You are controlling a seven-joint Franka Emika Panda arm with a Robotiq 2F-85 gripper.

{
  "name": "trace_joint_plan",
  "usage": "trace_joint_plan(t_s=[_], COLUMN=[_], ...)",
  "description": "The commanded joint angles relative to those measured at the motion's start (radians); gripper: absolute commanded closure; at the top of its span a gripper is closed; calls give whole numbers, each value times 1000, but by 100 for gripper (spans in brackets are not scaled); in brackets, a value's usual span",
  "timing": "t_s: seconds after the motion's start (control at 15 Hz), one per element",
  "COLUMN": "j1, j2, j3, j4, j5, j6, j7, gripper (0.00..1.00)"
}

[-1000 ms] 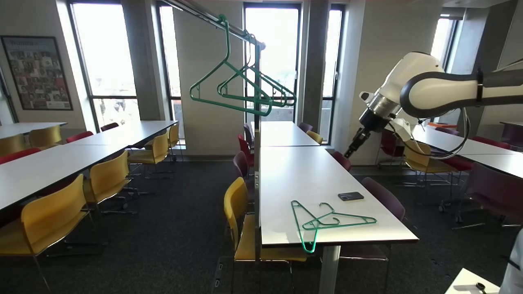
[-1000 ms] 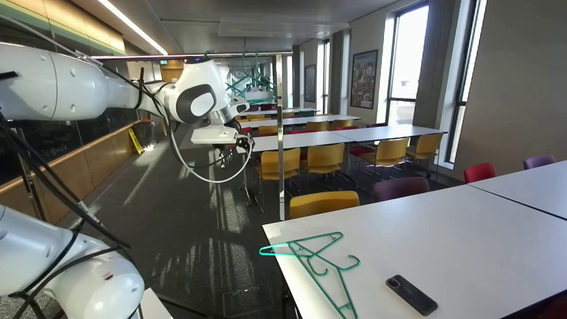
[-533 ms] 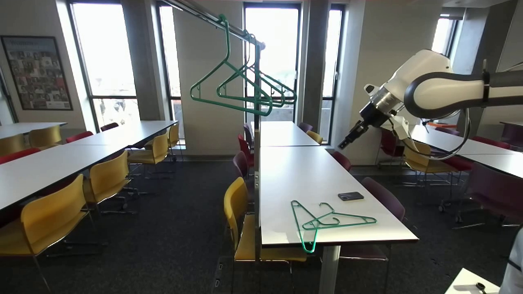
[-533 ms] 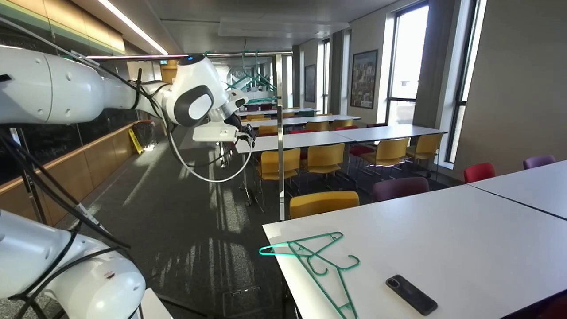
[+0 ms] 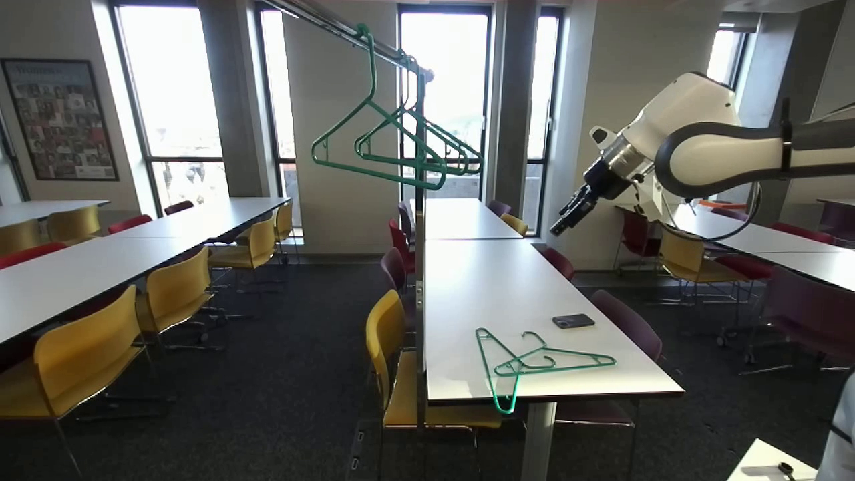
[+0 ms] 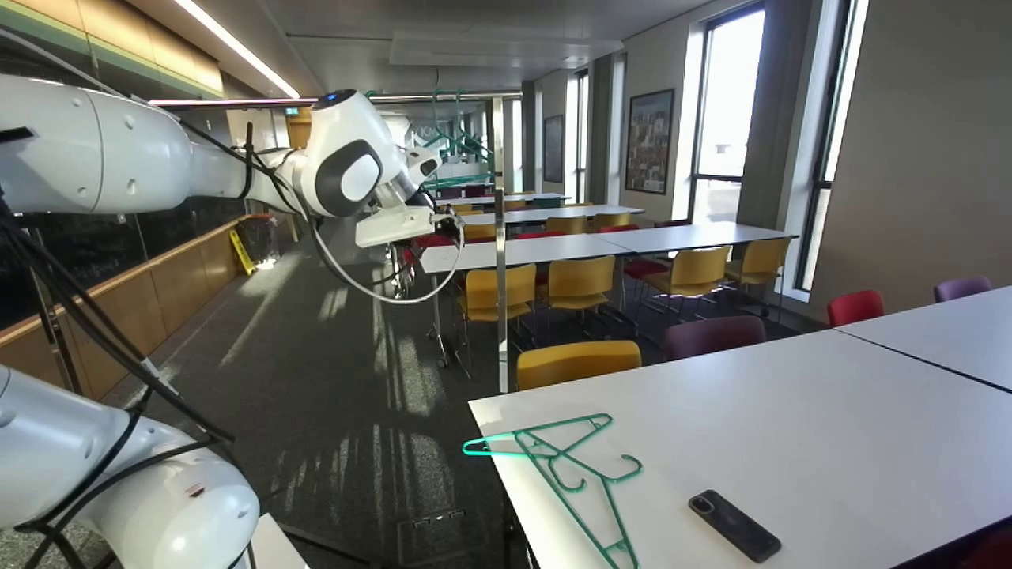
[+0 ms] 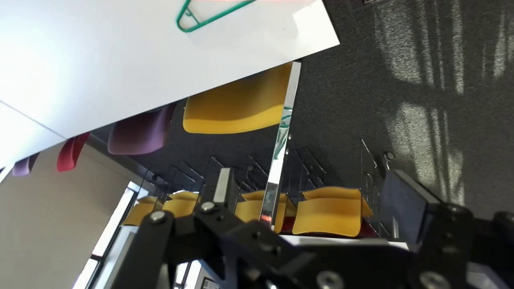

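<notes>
In an exterior view, the tabletop (image 5: 494,287) is looked along lengthwise from beyond its near end, the windows (image 5: 454,73) being faced. In an exterior view, the farther tables (image 6: 565,245) are faced from close beside the arm (image 6: 134,158), seen at left. The tabletop, two hangers (image 6: 557,454) and the phone (image 6: 735,525) are shared by both. In the wrist view, the scene is shown tilted and upside down past the close-up claw (image 7: 315,188); a yellow chair (image 7: 237,106) and a metal post (image 7: 281,152) are shared with both exterior views.

A white table (image 6: 751,411) stands lower than the gripper (image 5: 558,228). On it, well below gripper height, lie two overlapping green hangers (image 6: 559,453), one jutting past the edge, and a dark phone (image 6: 735,526) near them.
</notes>
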Motion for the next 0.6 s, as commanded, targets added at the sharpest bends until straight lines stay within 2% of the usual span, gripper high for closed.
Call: trace_joint_plan(t_s=[0.0,0.13,0.53], j1=[12,27,81], j2=[110,173,338], j3=[2,-9,-36], j4=[152,220,383], j5=[-84,-89,3], j6=[38,75,196], j7=[-85,-119,-202], gripper=[0,0,0])
